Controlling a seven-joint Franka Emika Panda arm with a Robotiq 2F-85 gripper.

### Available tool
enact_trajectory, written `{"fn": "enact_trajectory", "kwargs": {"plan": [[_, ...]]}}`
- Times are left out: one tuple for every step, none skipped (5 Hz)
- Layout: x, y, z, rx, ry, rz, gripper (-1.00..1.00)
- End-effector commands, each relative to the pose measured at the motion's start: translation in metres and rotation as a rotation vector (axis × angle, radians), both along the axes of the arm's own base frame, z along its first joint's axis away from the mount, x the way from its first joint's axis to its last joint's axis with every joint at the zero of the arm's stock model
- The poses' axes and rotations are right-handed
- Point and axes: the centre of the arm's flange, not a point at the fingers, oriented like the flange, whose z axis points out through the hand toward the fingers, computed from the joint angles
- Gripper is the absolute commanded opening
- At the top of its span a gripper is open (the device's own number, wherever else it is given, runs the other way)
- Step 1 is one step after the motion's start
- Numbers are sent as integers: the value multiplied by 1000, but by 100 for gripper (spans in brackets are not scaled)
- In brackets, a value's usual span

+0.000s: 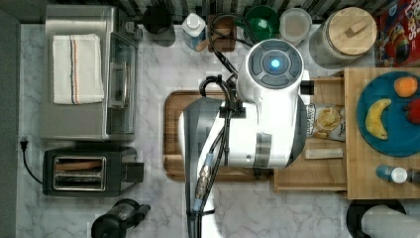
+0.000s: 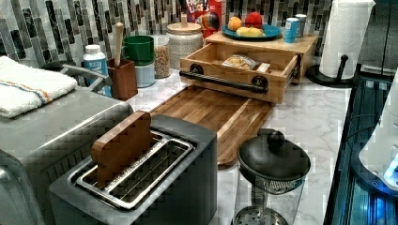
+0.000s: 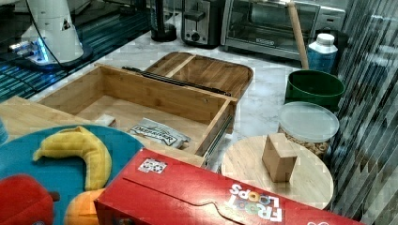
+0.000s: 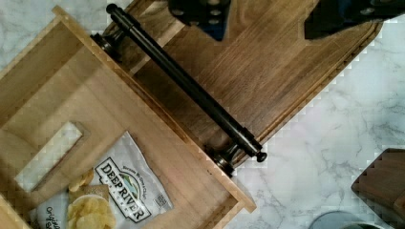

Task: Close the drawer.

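In the top view, the board [image 1: 173,134] is lying left of the arm [image 1: 247,119]; the drawer [image 1: 317,173] is standing pulled out at right, holding a chip bag [image 1: 324,121]. The gripper [image 4: 267,14] is hovering spread wide above the handle [image 4: 191,86].

Shows the drawer [image 3: 155,96] pulled well out from the light wood top [image 3: 19,112]. Holds a chip bag [image 3: 159,132] flat on its bottom, with a small pale block [image 3: 105,120] near it. Carries a dark bar handle [image 3: 173,80] along its front wall, over the edge of the brown board [image 3: 206,70].
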Motion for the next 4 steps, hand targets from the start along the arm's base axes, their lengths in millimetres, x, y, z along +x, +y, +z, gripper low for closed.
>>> {"fn": "enact_trajectory", "kwargs": {"plan": [[0,-3,0,0,0,8,-100],[-4,-11,5,31,35,115,100],[-7,10,0,79,57,247,100],[-19,50,-18,89,39,392,100]]}}
